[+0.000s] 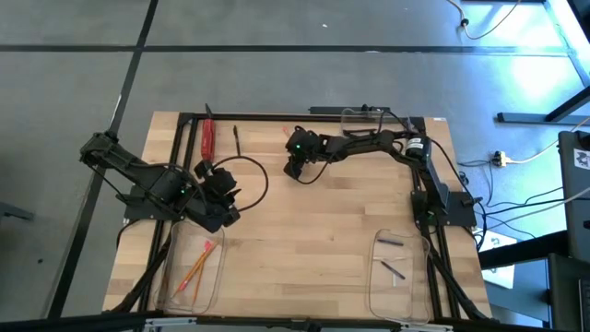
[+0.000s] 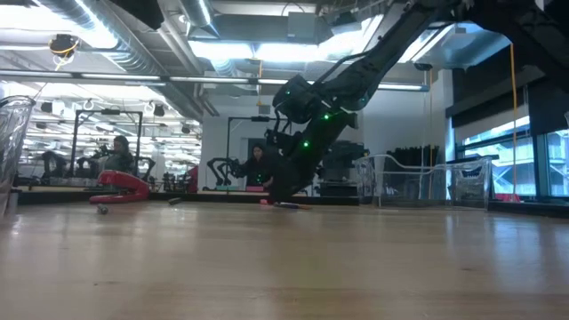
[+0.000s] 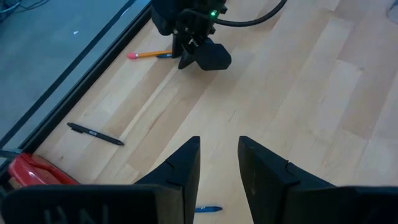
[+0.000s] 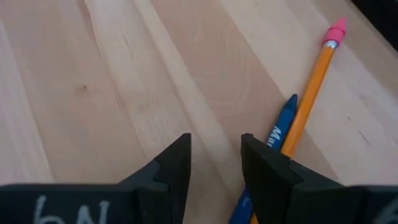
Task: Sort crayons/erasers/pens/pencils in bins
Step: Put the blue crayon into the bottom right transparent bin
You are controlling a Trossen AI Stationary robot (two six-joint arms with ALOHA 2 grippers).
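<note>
Pencil (image 4: 311, 93) is lying flat on the wooden desk (image 4: 93, 74), its pink eraser end pointing away from my right gripper (image 4: 214, 168), a blue crayon (image 4: 273, 140) touching alongside it, parallel. I am counting one of each here. Right gripper is hovering released just beside them; left gripper (image 3: 217, 168) is waiting, released too.

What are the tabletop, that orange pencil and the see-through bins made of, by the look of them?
Tabletop: pale wood, matte, with visible grain and plank seams. Pencil: probably painted wood, orange and smooth, with a metal band and pink rubber eraser. Bins: likely clear plastic, glossy; the table shows through their walls.
</note>
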